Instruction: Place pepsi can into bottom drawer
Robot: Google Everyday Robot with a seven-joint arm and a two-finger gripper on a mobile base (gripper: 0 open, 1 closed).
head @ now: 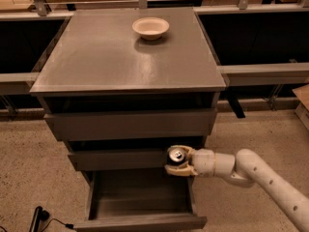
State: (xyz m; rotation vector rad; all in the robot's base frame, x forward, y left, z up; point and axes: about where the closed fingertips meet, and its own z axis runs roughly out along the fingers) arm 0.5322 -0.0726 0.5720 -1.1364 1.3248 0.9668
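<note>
The white arm's gripper (170,160) is hovering above the open grey wood-look bottom drawer (140,222), its 2 cream fingers (176,171) clamping the small dark blue, silver-topped pepsi can (175,155) between them.

Cream hand (176,162) over drawer (140,222) (blue can (175,155))

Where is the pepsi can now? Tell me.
The pepsi can is clamped in the gripper, low and right of centre in the camera view, at the right end of the middle drawer, above the open bottom drawer.
</note>
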